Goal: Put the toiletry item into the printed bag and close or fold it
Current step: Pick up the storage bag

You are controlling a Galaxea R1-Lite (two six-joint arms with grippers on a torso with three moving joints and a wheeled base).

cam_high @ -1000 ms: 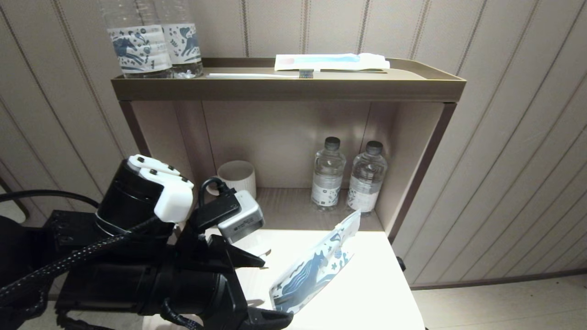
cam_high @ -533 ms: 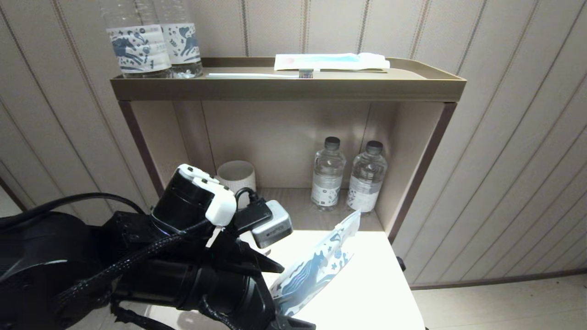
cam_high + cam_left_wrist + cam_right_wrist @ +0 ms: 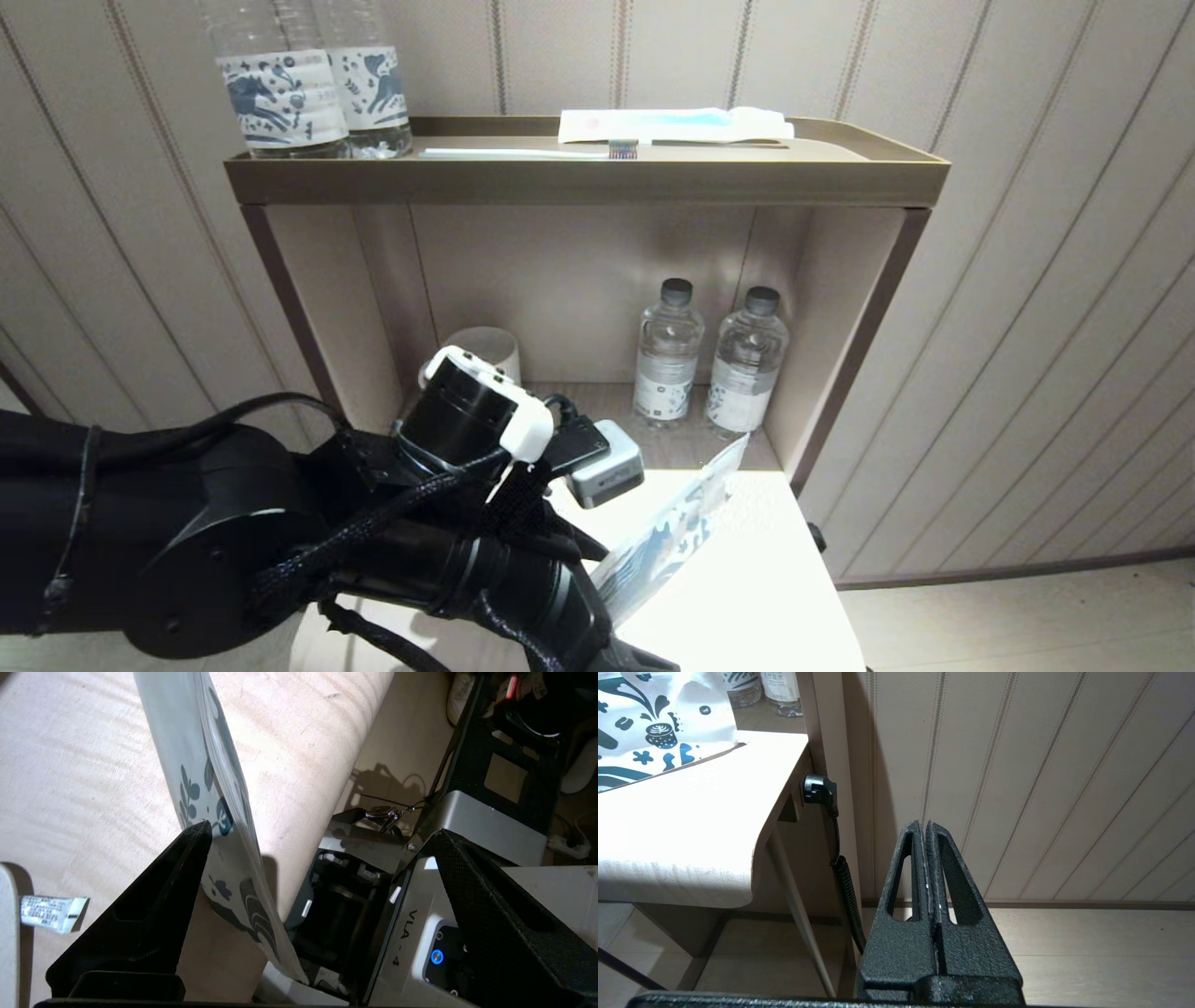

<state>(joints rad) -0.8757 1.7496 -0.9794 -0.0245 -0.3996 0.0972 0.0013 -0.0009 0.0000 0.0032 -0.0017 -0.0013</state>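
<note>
The printed bag (image 3: 674, 534), a white pouch with a dark blue horse, stands tilted on edge on the white table (image 3: 747, 597), its zip end up toward the shelf. My left arm (image 3: 467, 560) reaches in from the left. My left gripper (image 3: 322, 830) is open around the pouch's lower end. The printed bag (image 3: 196, 779) runs close past one finger (image 3: 154, 896); the other finger (image 3: 490, 896) is far from it. No white comb shows in any view. My right gripper (image 3: 927, 830) is shut and empty, low beside the table's right edge, with the printed bag (image 3: 654, 732) in sight.
A brown shelf unit (image 3: 579, 177) stands behind the table. On top are two horse-label bottles (image 3: 308, 84), a toothbrush (image 3: 523, 152) and a white-and-blue packet (image 3: 672, 124). The lower shelf holds a white cup (image 3: 485, 345) and two water bottles (image 3: 709, 359). A small white tube (image 3: 51, 912) lies on the table.
My left arm has pushed forward and right, its open fingers closing in around the pouch. The pouch has turned more edge-on and stands a little steeper.
</note>
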